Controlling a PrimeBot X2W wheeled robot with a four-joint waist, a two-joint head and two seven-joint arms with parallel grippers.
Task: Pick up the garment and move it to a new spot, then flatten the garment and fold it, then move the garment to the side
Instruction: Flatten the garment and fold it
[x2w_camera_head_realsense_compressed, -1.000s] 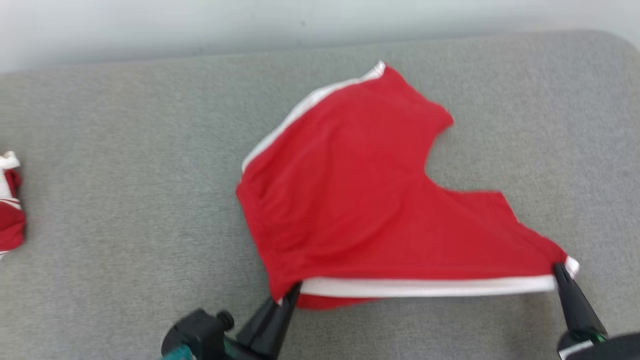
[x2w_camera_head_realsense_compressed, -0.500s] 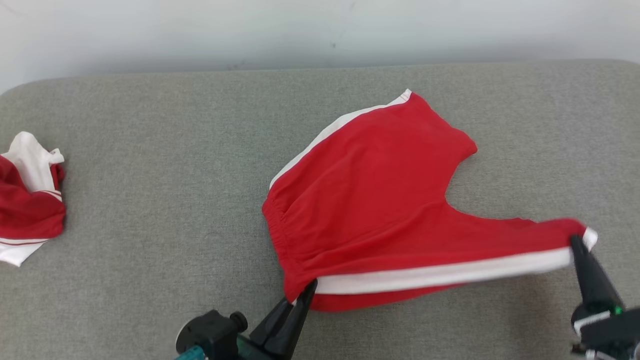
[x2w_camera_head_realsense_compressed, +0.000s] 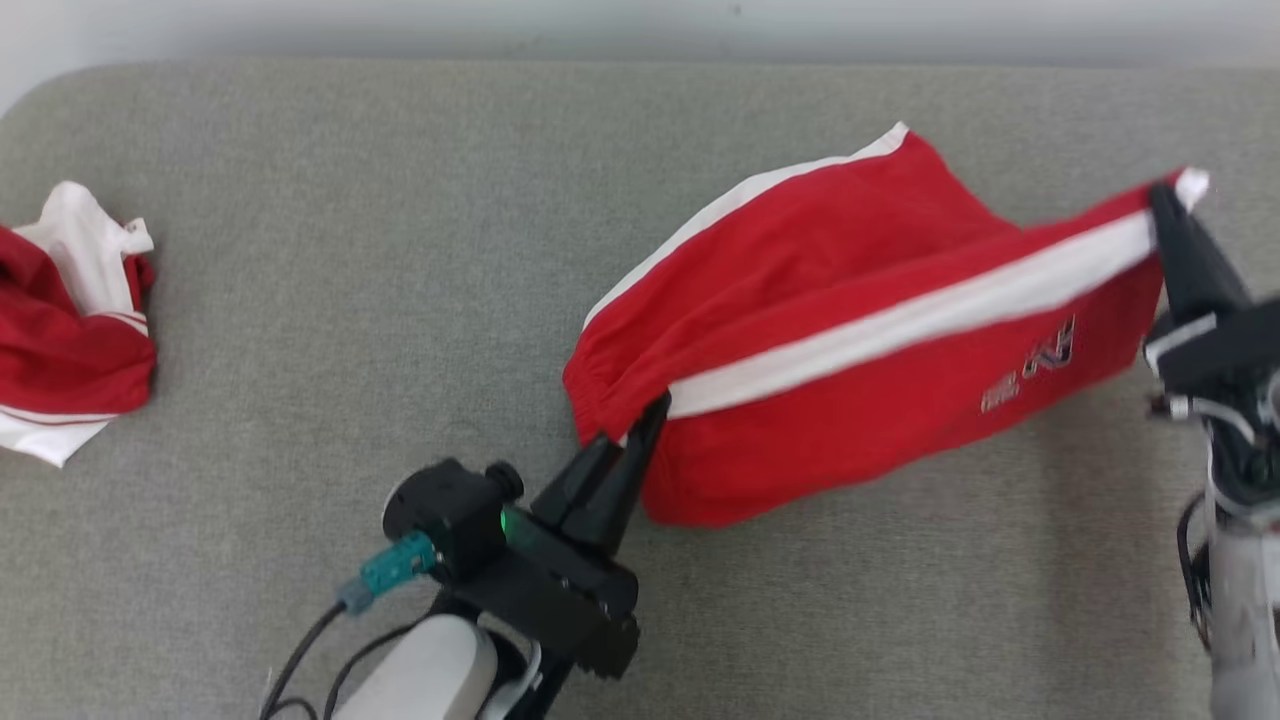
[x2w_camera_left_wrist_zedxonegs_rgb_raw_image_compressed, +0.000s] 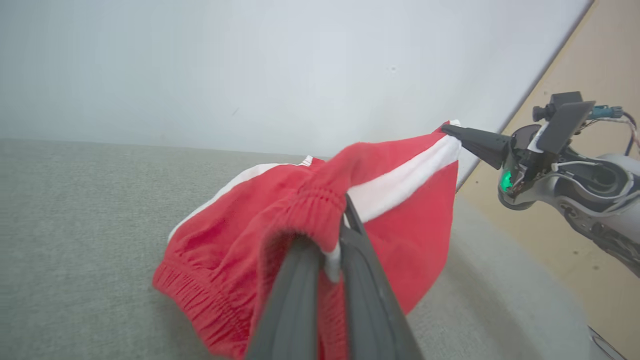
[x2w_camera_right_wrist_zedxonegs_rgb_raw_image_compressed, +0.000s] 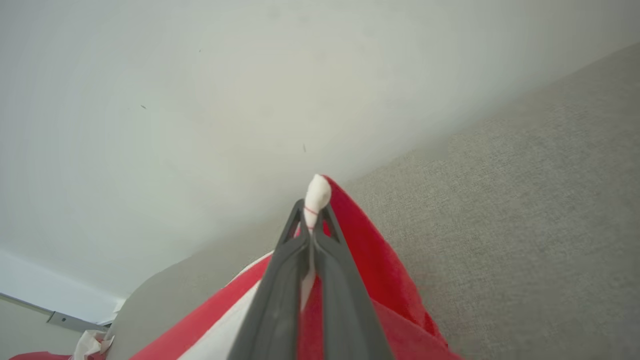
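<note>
My left pincer is closed on the elastic waistband corner of the red shorts, at the near end of the white side stripe. In my left wrist view the fingers are pressed together with cloth bunched between them. My right pincer is closed on the opposite end of the same stripe, at the leg hem. In my right wrist view a white tip of fabric pokes out beyond the fingertips.

Governing relation: the stripe is drawn taut between the two pincers. The shorts' long axis therefore runs from my left pincer diagonally away and rightward to my right pincer, which stands farther from me. The held leg hangs below the stripe as a panel. The other leg lies beyond it, toward the wall, apparently resting on the grey surface. In my judgement, any laying-down or fold depends on keeping this line straight and bringing it square over that far leg.

Not established:
- Whether each pincer has one layer of cloth or both.
- Whether the hanging panel's lower edge touches the surface.
- What the print near the hem says; it is unreadable.

My right arm is cut off at the edge of the head view. A second red-and-white garment, well apart to my left, is cropped in the same way.
</note>
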